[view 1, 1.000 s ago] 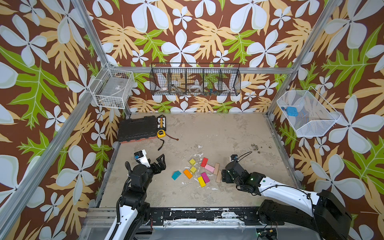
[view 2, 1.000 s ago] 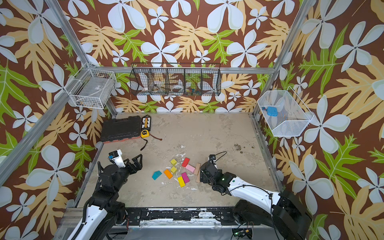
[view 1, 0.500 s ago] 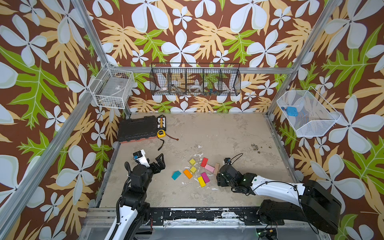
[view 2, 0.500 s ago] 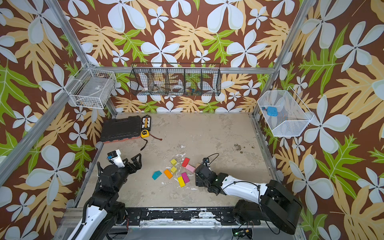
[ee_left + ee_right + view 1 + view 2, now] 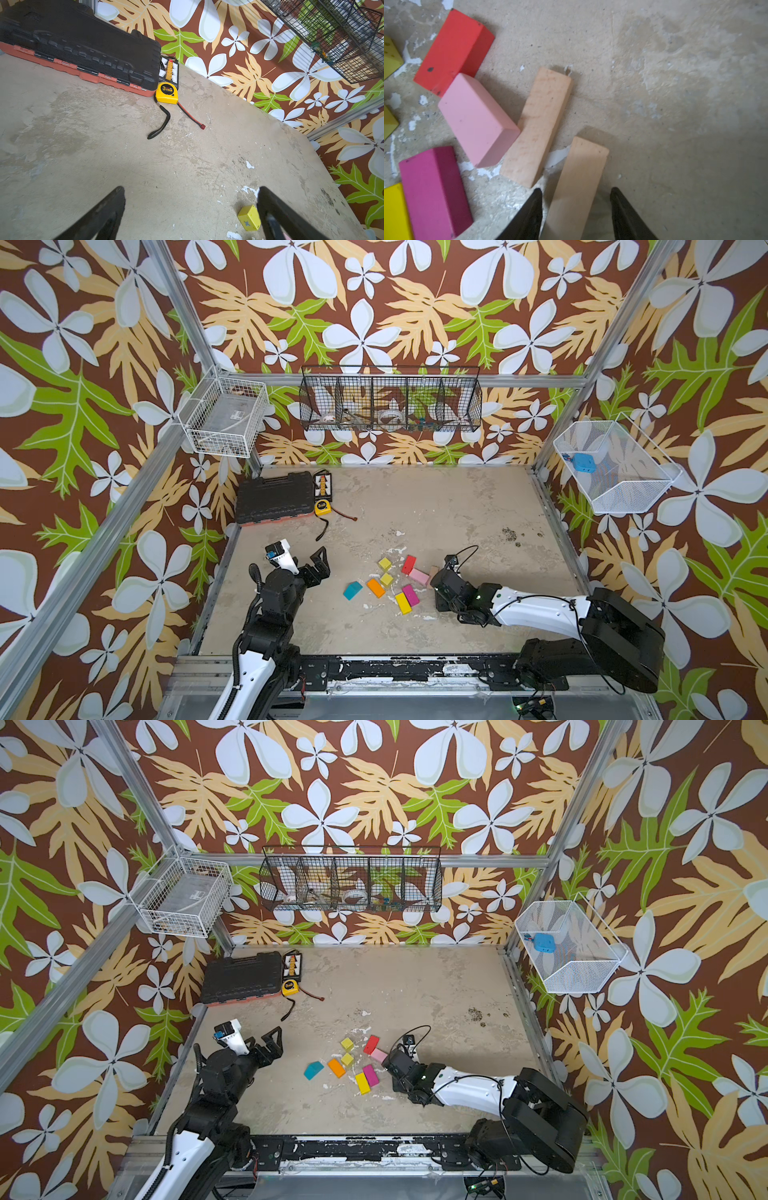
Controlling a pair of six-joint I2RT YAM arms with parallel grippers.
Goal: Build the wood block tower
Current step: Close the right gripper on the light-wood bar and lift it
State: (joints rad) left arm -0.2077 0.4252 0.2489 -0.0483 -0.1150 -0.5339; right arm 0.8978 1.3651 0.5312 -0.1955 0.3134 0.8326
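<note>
Down low at the tabletop (image 5: 415, 506) with the right end effector (image 5: 574, 190), jaws parted either side of a tan plank (image 5: 579, 166), gap on one side, no clamp yet. Lying flat just beside a second tan plank (image 5: 537, 126) and pink brick (image 5: 475, 118), among the scattered wood blocks (image 5: 375, 587), unstacked. Over left, spread wide and empty with the left end effector (image 5: 191, 189).

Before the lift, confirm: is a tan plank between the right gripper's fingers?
Yes, a tan plank lies between the right gripper's fingers in its wrist view.
</note>
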